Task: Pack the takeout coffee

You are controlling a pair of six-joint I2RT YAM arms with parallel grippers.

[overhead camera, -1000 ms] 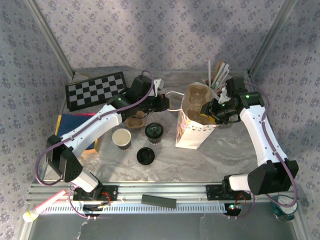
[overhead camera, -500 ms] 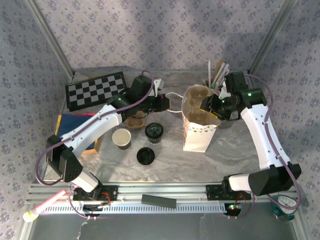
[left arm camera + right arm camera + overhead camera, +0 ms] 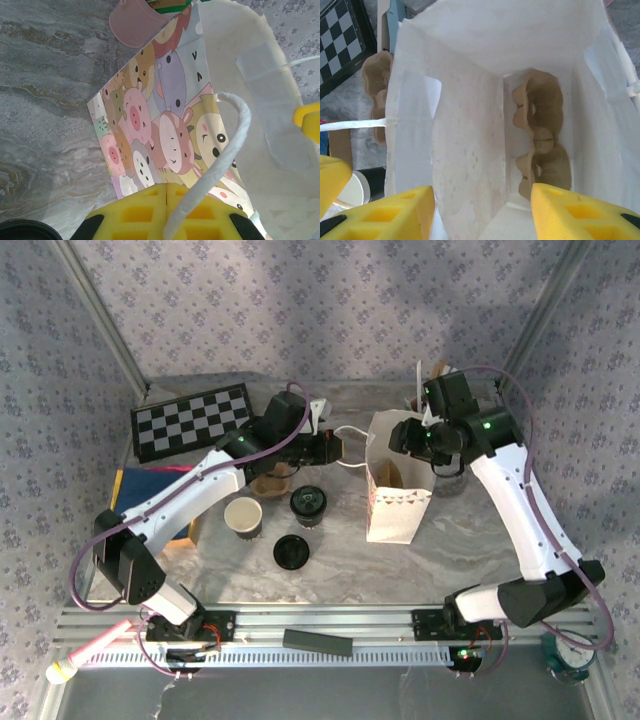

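Top view: on a grey marbled table [image 3: 470, 540], the takeout coffee [image 3: 309, 503], dark-sided with a round black lid, upright near the middle. To its left, a lidless cup [image 3: 243, 515] with a white inside; to its right, a white paper bag [image 3: 398, 495], standing open; coffee touching neither. Just in front of the coffee, a loose flat black lid [image 3: 291, 551]. At the back left, a chessboard [image 3: 190, 420]. Left gripper [image 3: 325, 448] stretched in from the left beside the bag's top, pinched shut on the bag's white cord handle [image 3: 350, 428]. Right gripper [image 3: 408, 443] reaching in from the right over the bag's open mouth. Left wrist view: yellow fingers [image 3: 135, 215] pressed together at the bottom, cord handle clamped between them and arching up toward the bag's rim; cartoon animals printed on the bag's side. Right wrist view: looking down into the open bag, yellow fingers [image 3: 570, 210] spread well apart over the mouth, gripping nothing. Inside, a brown cardboard cup carrier [image 3: 540, 140] standing on edge against one wall. Outside the bag on the left, a second cardboard carrier [image 3: 375, 90], beside the chessboard corner.
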